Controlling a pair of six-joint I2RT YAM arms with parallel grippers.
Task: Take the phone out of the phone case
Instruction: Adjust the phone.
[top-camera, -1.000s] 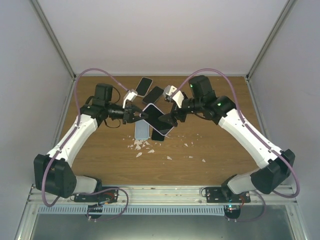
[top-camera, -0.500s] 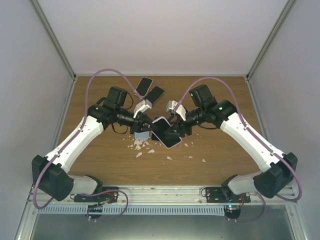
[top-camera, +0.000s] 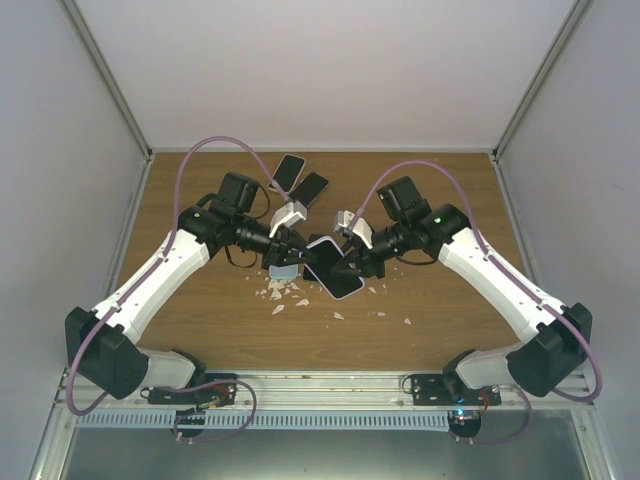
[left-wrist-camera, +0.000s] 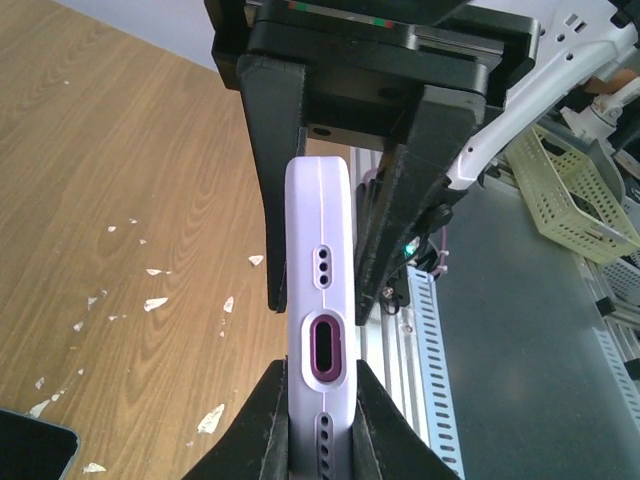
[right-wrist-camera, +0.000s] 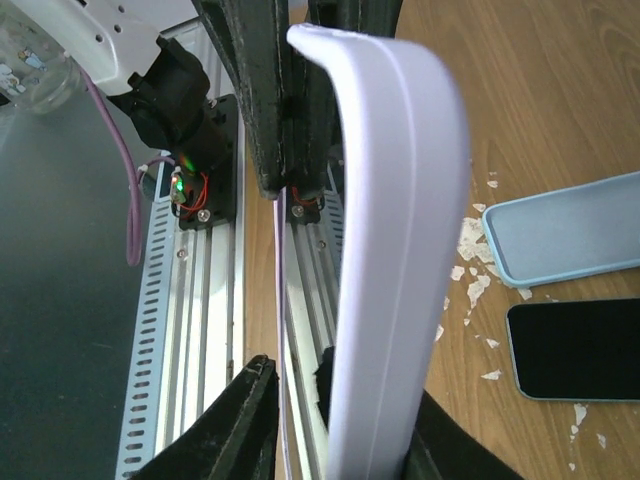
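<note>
A phone in a lilac phone case hangs above the table's middle, held at one end. My left gripper is shut on its port end; in the left wrist view the case edge with its port sits tight between the left gripper. My right gripper is closing around the opposite end, and its black fingers flank the case beyond. In the right wrist view the lilac case runs up from the right gripper, with the phone's glossy face turned left.
A light-blue empty case and a bare black phone lie on the wooden table under the grip. Two more phones lie at the back. White flakes litter the middle.
My right gripper is closing from wide open onto the far end of the cased phone. My left arm carried the phone a little nearer; the left grip has not changed.
</note>
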